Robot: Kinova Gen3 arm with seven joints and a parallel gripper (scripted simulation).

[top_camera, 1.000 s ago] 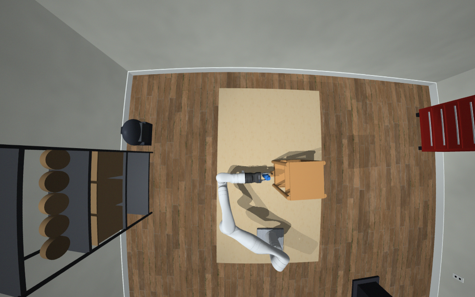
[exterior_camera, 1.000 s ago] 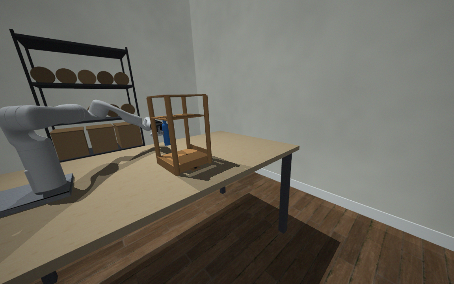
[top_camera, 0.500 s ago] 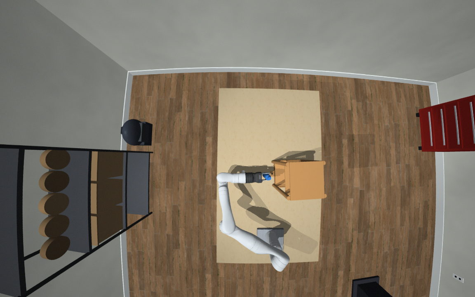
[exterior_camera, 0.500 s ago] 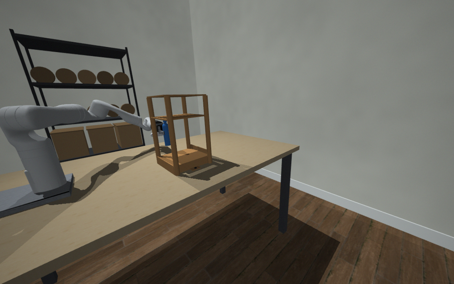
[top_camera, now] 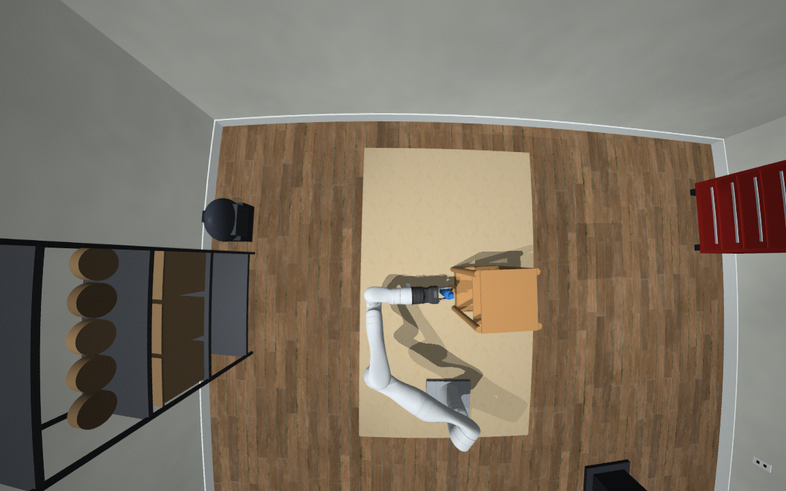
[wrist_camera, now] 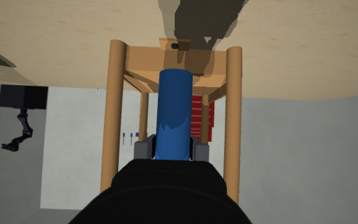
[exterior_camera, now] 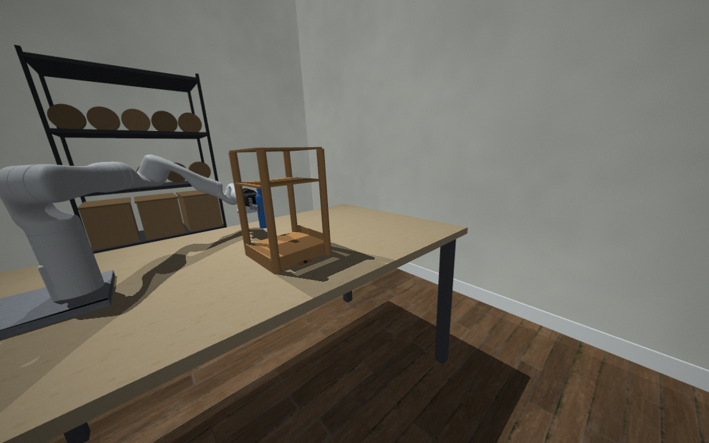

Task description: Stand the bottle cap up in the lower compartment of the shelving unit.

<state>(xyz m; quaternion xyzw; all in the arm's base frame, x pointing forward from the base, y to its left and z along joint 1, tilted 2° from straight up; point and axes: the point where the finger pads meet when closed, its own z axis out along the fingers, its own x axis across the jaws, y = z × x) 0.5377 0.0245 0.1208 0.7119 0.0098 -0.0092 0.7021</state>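
Here the jaws stand fairly wide, clamped on the blue bottle (wrist_camera: pixel 173 115) before the shelving unit (wrist_camera: pixel 113 118)

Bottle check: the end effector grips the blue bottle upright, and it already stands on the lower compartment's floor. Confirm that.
One part is wrong. The end effector does grip the blue bottle upright, but it does not stand on the floor. In the exterior view the bottle hangs in the air at the front posts of the shelving unit, well above the lower floor.
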